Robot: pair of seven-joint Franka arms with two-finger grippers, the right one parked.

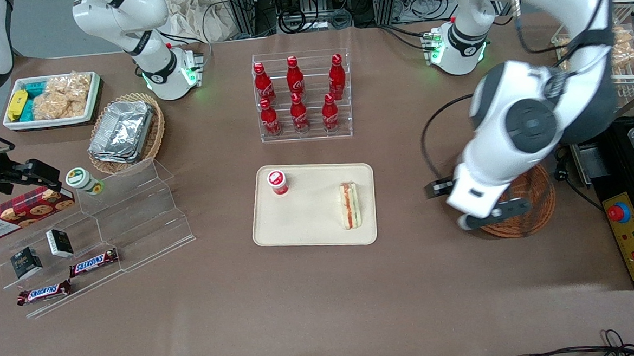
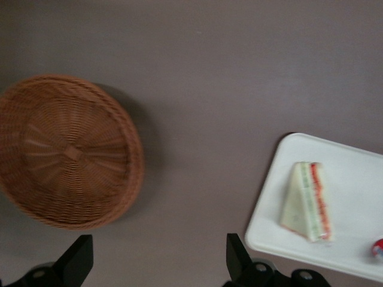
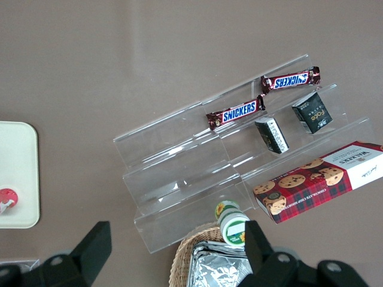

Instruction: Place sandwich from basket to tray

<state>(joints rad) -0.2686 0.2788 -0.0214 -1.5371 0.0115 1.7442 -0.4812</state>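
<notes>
One sandwich (image 1: 350,205) is seen lying on the tray (image 1: 314,232), centre of the front view; the basket (image 2: 69,149) is emptied. Gripper (image 1: 487,215), right of frame above the basket, is held spread with nothing pinched; only withdrawal appears left.

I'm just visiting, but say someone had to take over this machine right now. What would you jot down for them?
Gripper: open, holding nothing, above the table beside the basket.
Sandwich: lying on the tray, toward the working arm's end; a red-capped cup shares the tray.
Basket: holds nothing.
Done: sandwich is on the tray.
Left: apparently only parking the arm.
</notes>
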